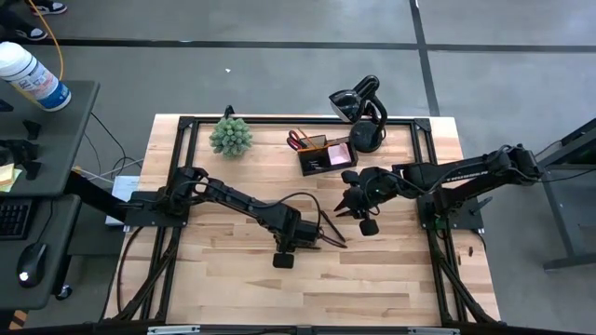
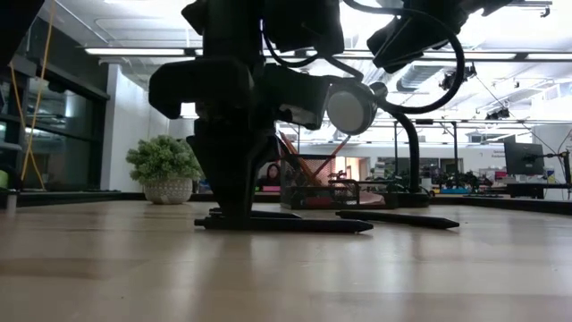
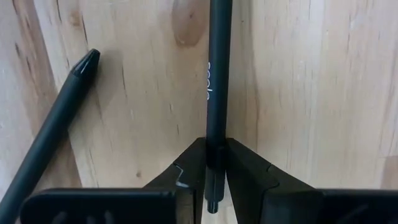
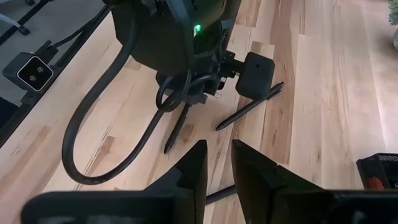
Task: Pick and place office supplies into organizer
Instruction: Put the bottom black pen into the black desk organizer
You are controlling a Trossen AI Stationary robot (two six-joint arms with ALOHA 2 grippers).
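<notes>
- Left gripper, low over the light wooden table near its middle, is clamped on a slim black pen lying on the boards.
- A second black pen lies just beside it, untouched.
- Right gripper hovers nearby, fingers slightly parted, holding nothing.
- Small black rectangular organizer stands at the far edge, with red-handled scissors inside.

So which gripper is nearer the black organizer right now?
Right. The right gripper hangs just in front of the organizer, apart from it. The left gripper is farther out mid-table, shut on a black pen.
</notes>
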